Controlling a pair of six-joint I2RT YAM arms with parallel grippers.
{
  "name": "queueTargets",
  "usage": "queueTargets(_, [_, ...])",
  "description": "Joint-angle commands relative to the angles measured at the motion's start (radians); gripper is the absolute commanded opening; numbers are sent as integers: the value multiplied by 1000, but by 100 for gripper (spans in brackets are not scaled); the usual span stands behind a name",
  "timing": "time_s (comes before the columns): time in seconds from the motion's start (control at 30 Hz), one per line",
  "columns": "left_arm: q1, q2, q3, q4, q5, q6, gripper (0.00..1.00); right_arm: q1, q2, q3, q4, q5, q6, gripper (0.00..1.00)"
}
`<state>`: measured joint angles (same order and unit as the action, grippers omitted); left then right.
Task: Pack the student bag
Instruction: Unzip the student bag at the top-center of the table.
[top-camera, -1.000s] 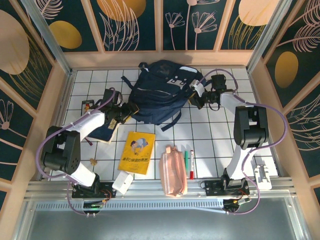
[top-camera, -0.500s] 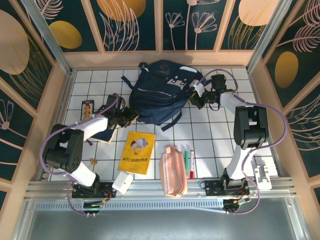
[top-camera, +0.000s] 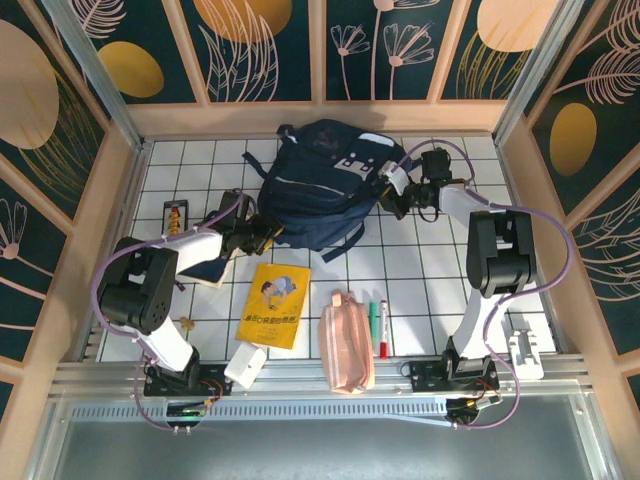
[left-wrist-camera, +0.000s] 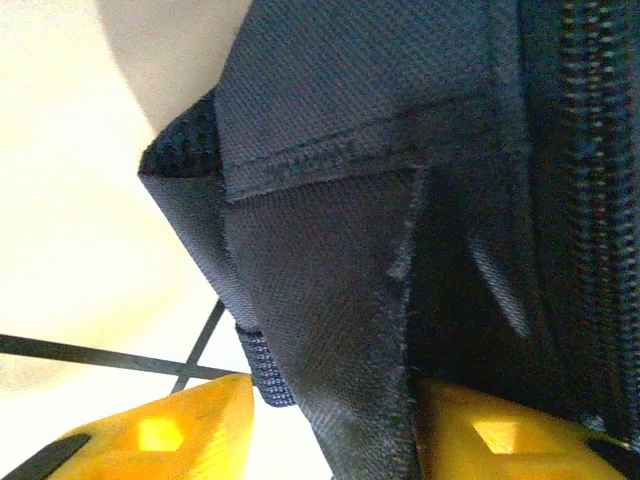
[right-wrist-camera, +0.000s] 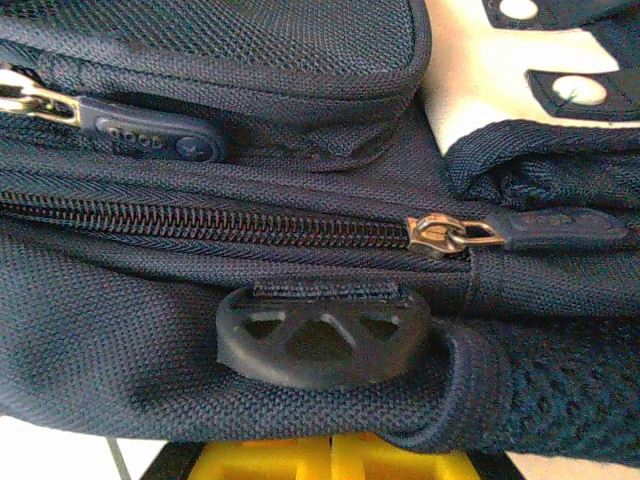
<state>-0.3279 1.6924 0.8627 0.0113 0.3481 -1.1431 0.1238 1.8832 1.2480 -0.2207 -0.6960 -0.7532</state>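
Observation:
The student bag (top-camera: 318, 185), a navy backpack with white buckle patches, lies at the back middle of the tiled table. My left gripper (top-camera: 262, 232) is at its lower left edge. In the left wrist view its yellow fingers (left-wrist-camera: 160, 435) stand apart with a flap of the bag's fabric (left-wrist-camera: 320, 300) between them, white tile showing beside the left one, so the left gripper (left-wrist-camera: 335, 400) is open. My right gripper (top-camera: 393, 190) is at the bag's right side. Close up, the right gripper (right-wrist-camera: 333, 450) is shut just below a dark rubber tab (right-wrist-camera: 322, 335) and a closed zipper (right-wrist-camera: 230, 228).
A yellow book (top-camera: 272, 305), a pink pencil pouch (top-camera: 346, 342) and two markers (top-camera: 377, 325) lie in front of the bag. A white flat item (top-camera: 245, 365) sits near the left base. A dark item (top-camera: 205, 265) lies under the left arm. Wooden walls enclose the table.
My left gripper has slid to the right, up to the bag's lower left edge. The right arm and the bag have stayed where they were.

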Motion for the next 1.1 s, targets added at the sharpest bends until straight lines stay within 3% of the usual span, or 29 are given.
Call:
queueTargets(0.0, [-8, 42, 64, -202, -55, -243, 45, 14, 3, 4, 36, -31, -20, 0])
queueTargets(0.07, [-8, 59, 84, -268, -65, -261, 32, 15, 2, 4, 36, -28, -20, 0])
queueTargets(0.17, [-11, 65, 104, -349, -111, -267, 0, 16, 3, 8, 34, -25, -18, 0])
queueTargets(0.3, [-23, 53, 159, -358, -115, -311, 0, 48, -9, -3, 23, 12, -39, 0])
queueTargets(0.43, [-49, 28, 176, -215, -49, -414, 0, 75, -28, -35, 27, 25, -68, 0])
queueTargets(0.63, [-57, -83, 183, -15, -98, -534, 0, 10, -17, -61, 33, 32, -58, 3])
queueTargets(0.87, [-59, -57, 286, 65, -114, -567, 0, -2, -15, -82, 29, 41, -76, 12])
queueTargets(0.97, [-59, -66, 294, 80, -136, -573, 0, -5, -9, -87, 30, 36, -87, 0])
queueTargets(1.07, [-60, -71, 299, 87, -152, -586, 0, -7, -6, -91, 16, 26, -115, 0])
